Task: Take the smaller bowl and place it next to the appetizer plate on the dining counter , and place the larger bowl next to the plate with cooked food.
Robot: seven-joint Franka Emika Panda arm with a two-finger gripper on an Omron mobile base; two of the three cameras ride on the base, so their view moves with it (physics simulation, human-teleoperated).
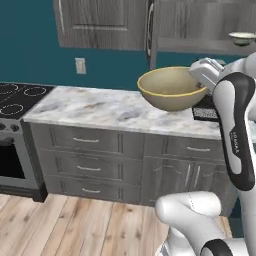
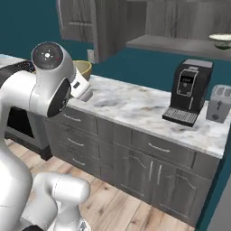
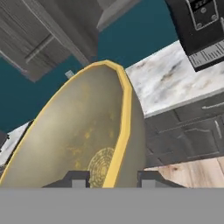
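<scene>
1. Grey cabinets and a teal wall back the left base view, with a marble worktop (image 1: 115, 107) running from the stove (image 1: 17, 100) on the left to the coffee machine (image 1: 206, 112) on the right. The larger bowl (image 1: 170, 87) hangs above the worktop with its right rim at the gripper (image 1: 202, 82). Up on the far right shelf (image 1: 200, 46) sits the smaller bowl (image 1: 242, 37), untouched. Judged risk: a wide, deep bowl carried by one edge could pivot and slip if the arm swings fast.

2. Right base view: the robot's white arm (image 2: 47, 85) covers most of the larger bowl (image 2: 85, 68), of which a tan edge shows at the far left. The coffee machine (image 2: 188, 92) and toaster (image 2: 219, 103) stand to the right on the worktop (image 2: 135, 106), well apart from the bowl. The smaller bowl (image 2: 221, 39) rests on the shelf (image 2: 180, 45) at the upper right. The dining counter and both plates lie outside this view, so the base must probably drive, and jolts could loosen the hold.

3. Hand view: the larger bowl (image 3: 78, 135) stands tilted, its yellowish rim (image 3: 124, 118) running down between the two fingertips (image 3: 78, 179), which clamp the wall, one inside and one outside. The pinch is narrow and near the edge; any knock against the coffee machine (image 3: 201, 30) could twist the bowl free.
</scene>
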